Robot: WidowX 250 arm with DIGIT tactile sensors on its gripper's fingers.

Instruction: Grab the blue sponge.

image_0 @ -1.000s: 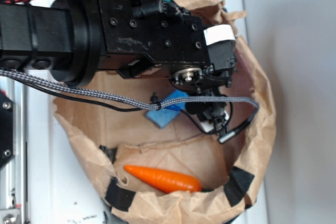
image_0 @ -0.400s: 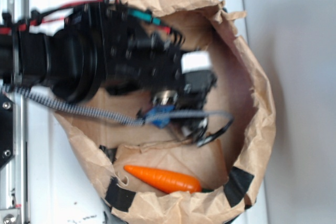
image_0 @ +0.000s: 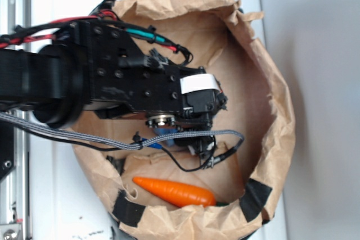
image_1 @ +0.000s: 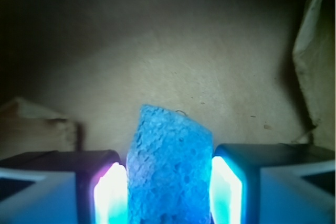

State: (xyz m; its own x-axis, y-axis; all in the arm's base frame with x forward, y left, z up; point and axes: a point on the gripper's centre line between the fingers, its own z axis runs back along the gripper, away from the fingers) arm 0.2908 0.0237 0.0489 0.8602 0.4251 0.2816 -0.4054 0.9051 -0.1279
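We've got the hand (image_1: 169, 187) closed on the sponge (image_1: 169, 166): wrist view shows both fingers (image_1: 227, 188) pressed flat on its sides, sponge upright between them. Exterior view: arm reaches into the paper bag (image_0: 278, 116), and only a sliver of the sponge shows under the wrist. Carrot (image_0: 175, 191) lies near the bag's lower rim, apart from the hand.

sponge (image_1: 169, 169) between gripper (image_1: 169, 192) fingers, in bag (image_0: 275, 111)
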